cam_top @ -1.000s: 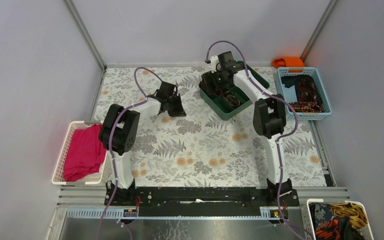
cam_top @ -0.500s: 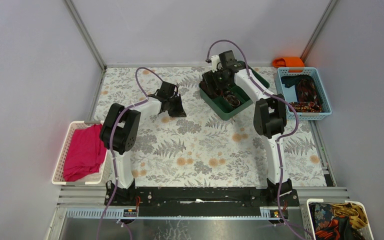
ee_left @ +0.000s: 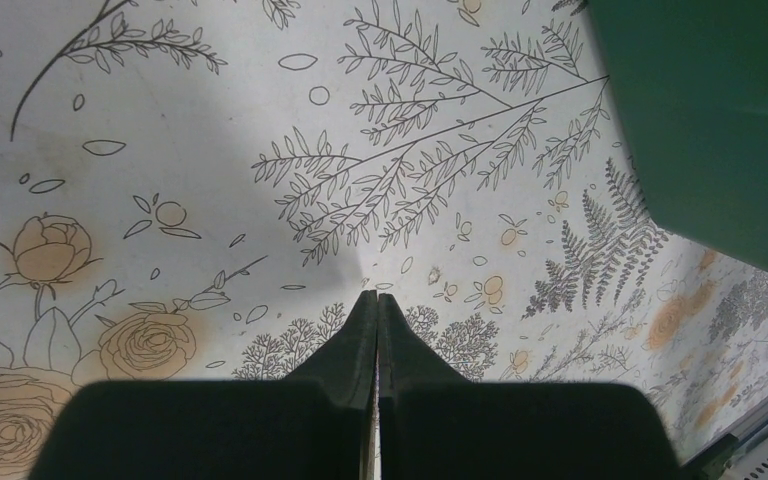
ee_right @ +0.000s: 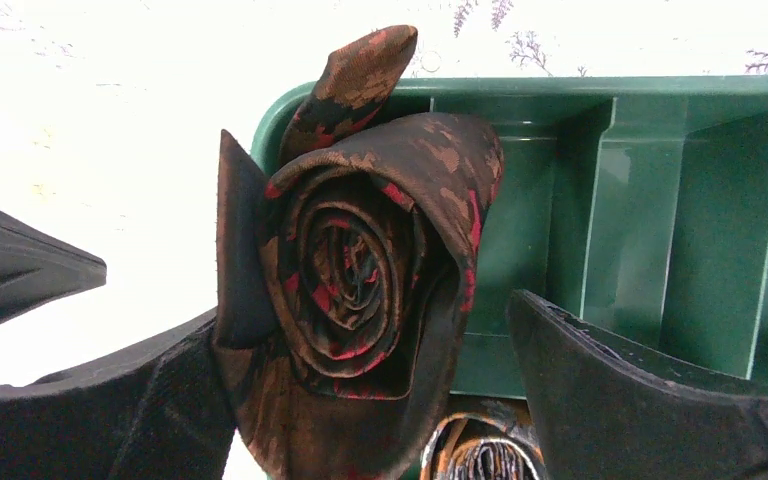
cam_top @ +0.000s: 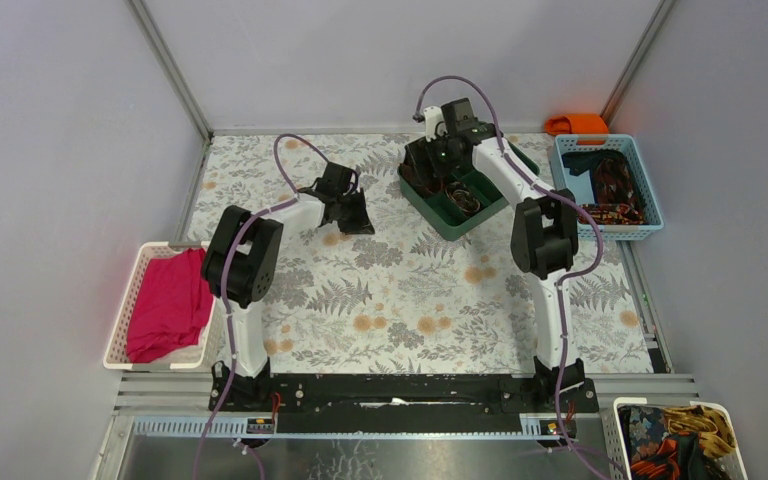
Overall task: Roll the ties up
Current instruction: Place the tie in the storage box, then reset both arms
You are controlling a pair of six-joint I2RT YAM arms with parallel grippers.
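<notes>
- The right claw (ee_right: 310,285) hangs wide open over 1 corner of the green tray (ee_right: 660,190), gripping nothing.
- 1 rolled tie (ee_right: 360,260) (dark, with red and tan spots) sits in that corner between the 2 fingers (ee_right: 640,400); one end sticks out past the rim.
- The left claw (ee_left: 377,300) is closed and empty, above the flowered table (ee_left: 210,130), near the tray.
- More ties (cam_top: 615,180) lie in the blue basket (cam_top: 615,236) on the right.
</notes>
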